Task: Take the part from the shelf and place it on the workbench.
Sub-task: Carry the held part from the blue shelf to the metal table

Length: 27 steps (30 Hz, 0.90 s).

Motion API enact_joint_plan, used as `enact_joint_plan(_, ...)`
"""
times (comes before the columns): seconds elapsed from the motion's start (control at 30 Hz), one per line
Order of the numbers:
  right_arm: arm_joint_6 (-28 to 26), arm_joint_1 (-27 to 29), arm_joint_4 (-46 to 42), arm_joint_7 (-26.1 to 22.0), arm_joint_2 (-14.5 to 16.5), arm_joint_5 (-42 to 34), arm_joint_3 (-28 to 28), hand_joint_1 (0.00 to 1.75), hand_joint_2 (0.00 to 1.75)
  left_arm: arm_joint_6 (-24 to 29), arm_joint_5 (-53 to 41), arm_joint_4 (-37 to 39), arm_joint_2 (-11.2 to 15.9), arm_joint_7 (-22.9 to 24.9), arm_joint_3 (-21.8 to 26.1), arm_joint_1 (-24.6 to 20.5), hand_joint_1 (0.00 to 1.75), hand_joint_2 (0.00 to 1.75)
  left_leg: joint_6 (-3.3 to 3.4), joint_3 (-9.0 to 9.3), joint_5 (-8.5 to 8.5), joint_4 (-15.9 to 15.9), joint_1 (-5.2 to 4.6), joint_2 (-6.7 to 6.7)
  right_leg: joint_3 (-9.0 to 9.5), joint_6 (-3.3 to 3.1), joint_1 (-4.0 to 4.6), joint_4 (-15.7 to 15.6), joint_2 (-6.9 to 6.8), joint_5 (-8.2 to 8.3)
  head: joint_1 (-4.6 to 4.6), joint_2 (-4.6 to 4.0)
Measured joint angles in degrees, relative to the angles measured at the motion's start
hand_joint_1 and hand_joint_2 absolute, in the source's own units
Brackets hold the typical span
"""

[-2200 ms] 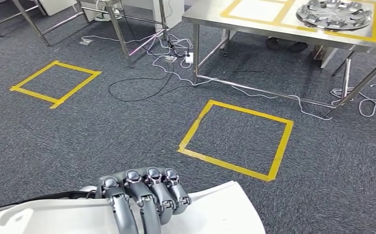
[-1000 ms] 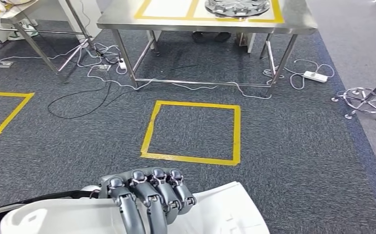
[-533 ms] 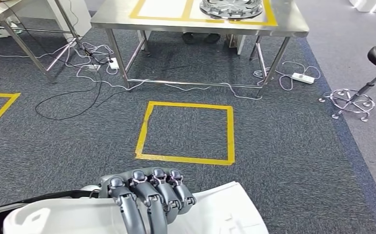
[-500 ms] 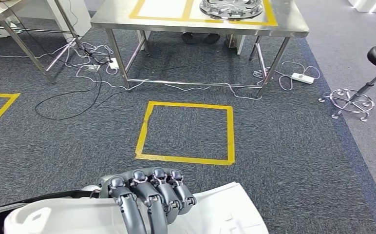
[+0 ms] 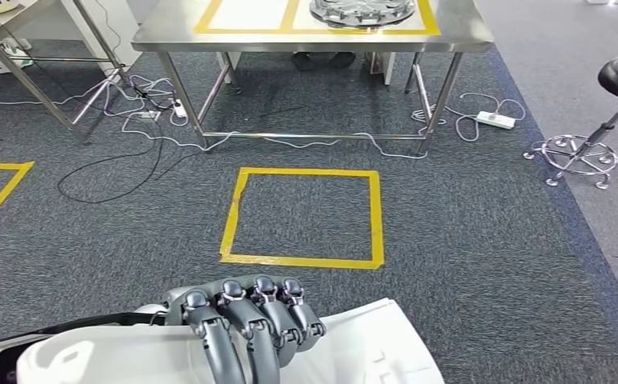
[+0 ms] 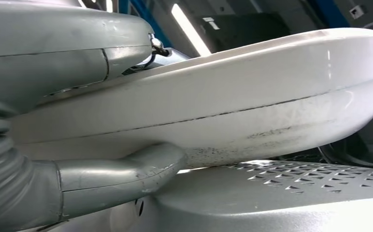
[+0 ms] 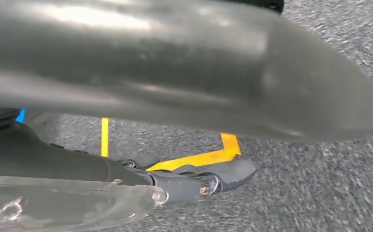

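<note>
Item: carrying stage, part in transit to workbench.

Left hand (image 5: 246, 332): fingers curled over the top of the white part (image 5: 354, 352), thumb pressed up under its rim in the left wrist view. Clamped on the part; the part sits at the bottom edge of the head view, low in front of the robot, well apart from the workbench.

Yellow taped square (image 5: 302, 216): on the carpet, between the robot and the workbench. Judged to be the standing mark for the drop-off.

Workbench (image 5: 466, 34): steel top, at the far edge of the head view. Yellow-taped panels on its surface: the left one looks bare, the right one carries a grey metal disc (image 5: 360, 10).

Stool (image 5: 610, 96): right of the workbench, well clear of the square.

Handling advice (judgement): keep the part level and the grip unchanged while walking; stop inside the taped square, squared to the workbench front edge; aim for the bare left panel, away from the disc. Mind the cables (image 5: 154, 120) near the left legs.

Not determinable:
- Right hand (image 7: 194, 181): dark fingers seen close up under a blurred dark shape; whether it bears on the part, cannot tell.
- Part's full outline cut off at the bottom edge.
- Workbench far edge and disc cropped.
</note>
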Motion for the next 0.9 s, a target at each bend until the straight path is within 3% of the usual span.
enact_joint_plan(0.07, 0.00, 0.01, 0.00, -0.03, 0.00, 0.08, 0.00, 0.00, 0.00, 0.07, -0.04, 0.02, 0.14, 0.00, 0.00, 0.03, 1.75, 1.75, -0.15, -3.91, -2.38, 7.12, 0.01, 0.00, 0.01, -0.20, 0.05, 0.00, 0.09, -0.09, -0.02, 0.00)
enact_joint_plan(0.1, 0.00, 0.02, 0.00, -0.03, 0.00, 0.11, 0.00, 0.00, 0.00, 0.09, -0.07, 0.03, 0.21, 0.00, 0.00, 0.04, 1.75, 1.75, -0.15, -4.85, -2.09, 8.42, 0.01, 0.00, 0.05, -0.23, 0.06, 0.01, 0.17, -0.12, -0.02, 0.00)
enact_joint_plan(0.13, 0.00, 0.02, 0.00, -0.03, 0.00, 0.14, 0.00, 0.00, 0.00, 0.12, -0.09, 0.04, 0.25, 0.00, 0.00, 0.05, 1.75, 1.75, -0.11, -4.61, -0.66, 7.36, 0.02, 0.00, 0.12, -0.21, 0.05, 0.01, 0.29, -0.15, -0.01, 0.00)
enact_joint_plan(0.23, 0.00, -0.02, 0.00, -0.05, 0.02, 0.19, 0.00, 0.00, 0.00, 0.13, -0.11, 0.04, 0.27, 0.00, 0.00, 0.01, 1.75, 1.75, 0.26, 0.25, 5.01, -3.28, 0.07, -0.09, 0.35, 0.25, 0.12, 0.15, 0.74, -0.41, -0.07, 0.00)
enact_joint_plan(0.3, 0.01, 0.01, 0.01, -0.05, 0.03, 0.21, 0.00, 0.00, 0.00, 0.12, -0.14, 0.04, 0.26, 0.00, 0.00, -0.01, 1.75, 1.75, 0.74, 2.01, 5.84, -7.15, 0.04, -0.21, 0.27, 0.85, 0.29, 0.22, 0.95, -0.55, -0.08, 0.00)
enact_joint_plan(0.4, 0.02, 0.07, 0.03, -0.05, 0.05, 0.24, 0.01, 0.00, 0.00, 0.12, -0.18, 0.04, 0.19, 0.00, 0.00, -0.03, 1.75, 1.75, 1.77, 2.29, 5.76, -7.62, 0.05, -0.22, 0.14, 1.76, 0.15, 0.35, 0.88, -0.86, -0.04, 0.00)
enact_joint_plan(0.47, 0.02, 0.04, 0.05, -0.05, 0.08, 0.25, 0.01, 0.00, 0.00, 0.12, -0.19, 0.04, 0.04, 0.00, 0.00, -0.06, 1.75, 1.75, 2.41, 2.67, 5.72, -7.80, 0.24, -0.14, -1.54, 2.24, 0.12, 4.07, 0.53, -2.93, 0.20, 0.00)
enact_joint_plan(0.53, 0.02, 0.08, 0.07, -0.04, 0.09, 0.25, 0.00, 0.00, 0.00, 0.12, -0.20, 0.05, -0.03, 0.00, 0.00, -0.06, 1.75, 1.75, 2.78, 2.87, 5.52, -7.80, 0.19, -0.09, -5.34, 2.50, 0.15, 11.76, 0.25, -6.25, 0.43, 0.00)
enact_joint_plan(0.57, 0.02, 0.12, 0.08, -0.03, 0.10, 0.26, 0.00, 0.00, 0.00, 0.12, -0.21, 0.07, -0.03, 0.00, 0.00, -0.05, 1.75, 1.75, 2.86, 2.94, 5.42, -7.80, 0.16, -0.09, -7.17, 2.55, 0.15, 15.01, 0.22, -7.21, 0.41, 0.00)
enact_joint_plan(0.6, 0.02, 0.16, 0.08, -0.02, 0.10, 0.26, 0.00, 0.00, 0.00, 0.12, -0.25, 0.08, -0.03, 0.00, 0.00, -0.05, 1.75, 1.75, 2.89, 3.04, 5.30, -7.79, 0.15, -0.10, -8.19, 2.57, 0.15, 16.53, 0.21, -7.17, 0.44, 0.00)
enact_joint_plan(0.63, 0.02, 0.18, 0.09, -0.01, 0.11, 0.26, 0.00, 0.00, 0.00, 0.12, -0.30, 0.08, -0.03, 0.00, 0.00, -0.04, 1.75, 1.75, 2.86, 3.22, 5.15, -7.79, 0.15, -0.11, -8.05, 2.54, 0.14, 15.71, 0.20, -6.02, 0.43, 0.00)
enact_joint_plan(0.73, 0.02, 0.04, 0.09, 0.01, 0.13, 0.26, 0.00, 0.00, 0.00, 0.12, -0.37, 0.09, -0.05, 0.00, 0.00, -0.06, 1.75, 1.75, 2.23, 4.14, 4.44, -7.76, 0.06, -0.14, -2.68, 2.32, 0.12, 4.63, -0.14, -0.54, 0.45, 0.00)
enact_joint_plan(0.8, 0.02, -0.04, 0.10, 0.02, 0.19, 0.26, 0.00, 0.00, 0.00, 0.12, -0.37, 0.09, -0.08, 0.00, 0.00, -0.07, 1.75, 1.75, 1.65, 4.45, 4.11, -7.79, -0.15, -0.16, -0.58, 1.80, 0.24, 0.69, -0.22, 0.27, 0.39, 0.00)
enact_joint_plan(0.9, 0.02, 0.06, 0.11, 0.03, 0.23, 0.26, 0.00, 0.00, 0.00, 0.12, -0.40, 0.09, -0.15, 0.00, 0.00, -0.09, 1.75, 1.75, 0.73, 4.70, 3.84, -8.02, -0.09, -0.17, -0.31, 0.63, 0.36, 0.38, 0.01, -0.05, 0.34, 0.00)
